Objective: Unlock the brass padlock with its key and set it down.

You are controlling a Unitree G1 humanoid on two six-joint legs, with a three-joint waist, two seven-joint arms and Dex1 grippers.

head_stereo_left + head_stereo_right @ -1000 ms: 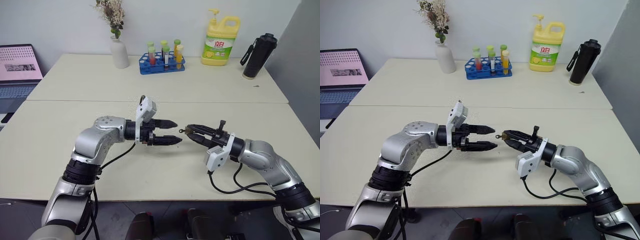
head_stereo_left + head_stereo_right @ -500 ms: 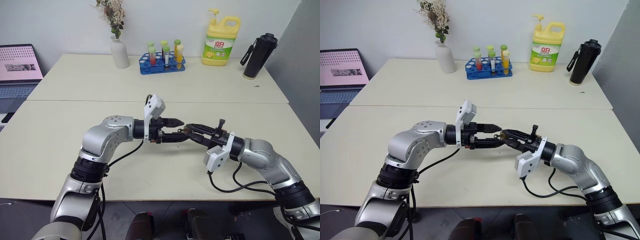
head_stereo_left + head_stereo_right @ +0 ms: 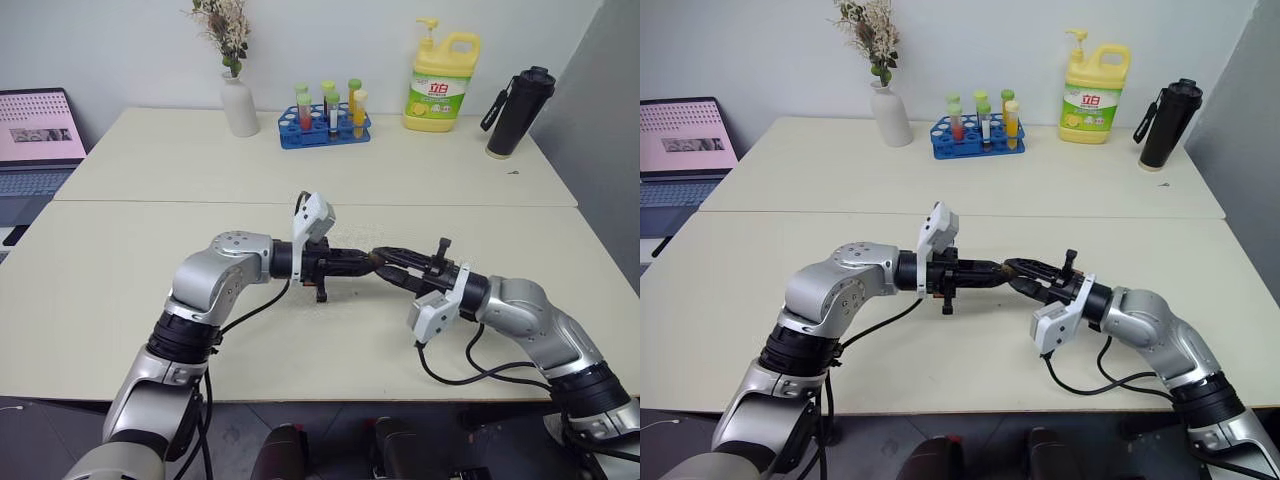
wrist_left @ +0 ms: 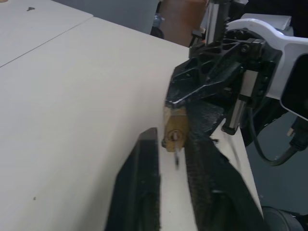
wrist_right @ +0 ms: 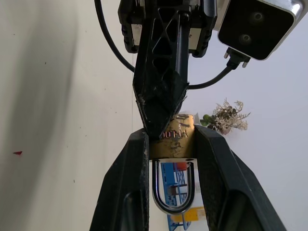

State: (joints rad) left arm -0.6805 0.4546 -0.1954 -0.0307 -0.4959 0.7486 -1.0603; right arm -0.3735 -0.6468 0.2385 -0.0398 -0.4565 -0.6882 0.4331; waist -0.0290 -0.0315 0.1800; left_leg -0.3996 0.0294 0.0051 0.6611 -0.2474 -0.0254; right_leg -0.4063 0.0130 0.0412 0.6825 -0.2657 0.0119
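Brass padlock [image 5: 171,142] is being clamped between the right gripper's [image 3: 1012,270] fingers above the bench [image 3: 120,290], shackle toward that wrist. At its keyhole face, the left gripper [image 4: 172,150], fingers nearly together, is being pressed on a small key [image 4: 176,158].

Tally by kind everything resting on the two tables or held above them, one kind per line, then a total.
Brass padlock, held in the right pincer: 1
Small key: 1
White vase of dried flowers: 1
Blue test tube rack: 1
Test tubes: 6
Yellow detergent bottle: 1
Black flask: 1
Total: 12
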